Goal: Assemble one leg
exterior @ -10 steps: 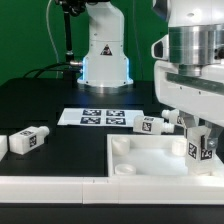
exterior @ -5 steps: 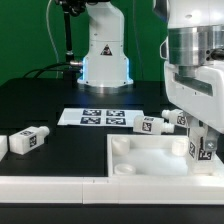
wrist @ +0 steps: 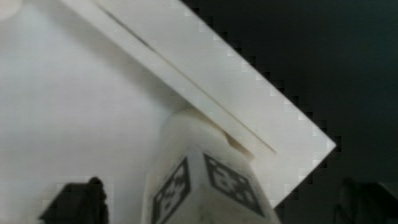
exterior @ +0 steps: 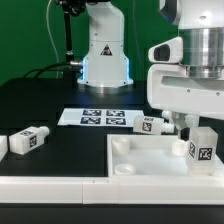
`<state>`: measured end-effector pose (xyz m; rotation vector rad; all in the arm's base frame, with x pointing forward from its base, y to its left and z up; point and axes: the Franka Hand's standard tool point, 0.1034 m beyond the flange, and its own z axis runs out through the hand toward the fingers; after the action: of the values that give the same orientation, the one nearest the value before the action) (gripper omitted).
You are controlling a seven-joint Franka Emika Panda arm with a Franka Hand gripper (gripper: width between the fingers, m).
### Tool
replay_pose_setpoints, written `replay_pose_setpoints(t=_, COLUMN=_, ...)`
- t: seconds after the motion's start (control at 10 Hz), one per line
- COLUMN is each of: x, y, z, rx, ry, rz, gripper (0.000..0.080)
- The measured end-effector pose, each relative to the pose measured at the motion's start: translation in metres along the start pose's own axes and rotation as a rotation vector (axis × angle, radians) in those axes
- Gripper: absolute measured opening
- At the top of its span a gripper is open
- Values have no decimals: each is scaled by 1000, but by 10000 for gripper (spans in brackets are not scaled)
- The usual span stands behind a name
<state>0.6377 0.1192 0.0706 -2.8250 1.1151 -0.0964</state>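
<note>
Arm: the white Franka body fills the upper part of the exterior view's right, wrist pointing down over the tray-like panel (exterior: 150, 152).
Gripper (exterior: 200, 140): low over the panel's corner at about 3 o'clock in the exterior view; the fingers are mostly hidden behind the wrist housing and the block.
Gripper state: fingers look open around an upright leg, but any contact is hard to see; in the wrist view a dark fingertip (wrist: 80, 196) shows on each side of the block.
First leg (exterior: 202, 148): standing upright, tag facing the camera, over the panel's raised rim at the exterior view's right; whether its base touches the panel cannot be told.
Same leg, wrist view (wrist: 210, 175): two black-and-white tags visible on adjoining faces, the panel's white rim running diagonally behind it.
Second leg (exterior: 152, 124): lying on the black table (exterior: 50, 105) just behind the panel, at about 2 o'clock.
Third leg (exterior: 28, 139): lying at 9 o'clock, well apart from the panel.
Marker board (exterior: 100, 117): flat on the table near the centre, in front of the robot base (exterior: 105, 55).
</note>
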Motion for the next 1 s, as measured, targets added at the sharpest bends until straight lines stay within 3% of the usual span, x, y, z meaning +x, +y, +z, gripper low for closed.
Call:
replay_pose_setpoints(t=0.1, x=0, y=0, z=0, rx=-6, ry=4, rz=-76, gripper=648)
replay_pose_setpoints(t=0.3, x=1, y=-1, z=1, rx=-52, ry=32, rz=-442, gripper=649)
replay_pose_setpoints(t=0.5, x=3, y=-1, z=4, rx=-52, ry=41, rz=-574, gripper=649)
replay_pose_setpoints(t=0.6, x=3, y=0, z=4, rx=-52, ry=41, rz=-572, gripper=531)
replay_pose_setpoints(t=0.7, x=3, y=0, z=4, rx=-52, ry=41, rz=-572, gripper=531)
replay_pose_setpoints(t=0.8, x=3, y=0, z=4, rx=-51, ry=41, rz=-567, gripper=346)
replay_pose_setpoints(t=0.9, x=3, y=0, z=4, rx=-48, ry=41, rz=-492, gripper=346)
replay_pose_setpoints(t=1.0, x=4, y=0, z=4, rx=-47, ry=43, rz=-421, gripper=286)
